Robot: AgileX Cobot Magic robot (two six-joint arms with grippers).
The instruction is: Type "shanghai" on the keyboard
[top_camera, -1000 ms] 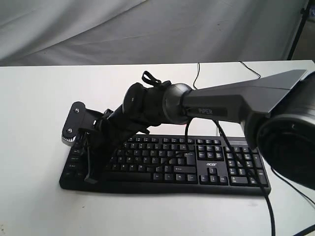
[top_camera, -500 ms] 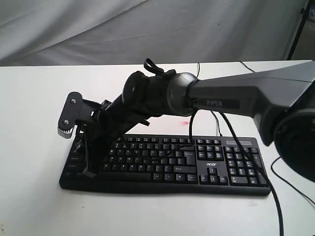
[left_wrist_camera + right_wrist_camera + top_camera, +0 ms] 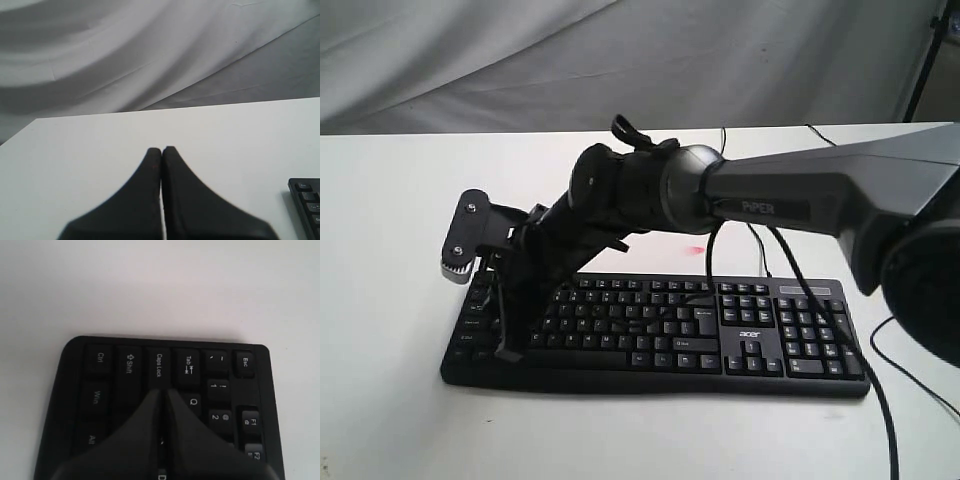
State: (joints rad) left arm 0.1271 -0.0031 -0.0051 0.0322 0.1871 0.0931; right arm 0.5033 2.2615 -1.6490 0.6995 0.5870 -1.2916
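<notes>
Lab-style robot test bench: white table [image 3: 400,200], draped grey cloth backdrop [image 3: 620,60] behind.

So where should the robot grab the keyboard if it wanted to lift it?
Probably the number-pad end of the keyboard, coming in low from that side. It lies flat on the table, wide and thin, so likely only an edge fits a pinch. That end is free; the other end sits under the right end effector.
</notes>
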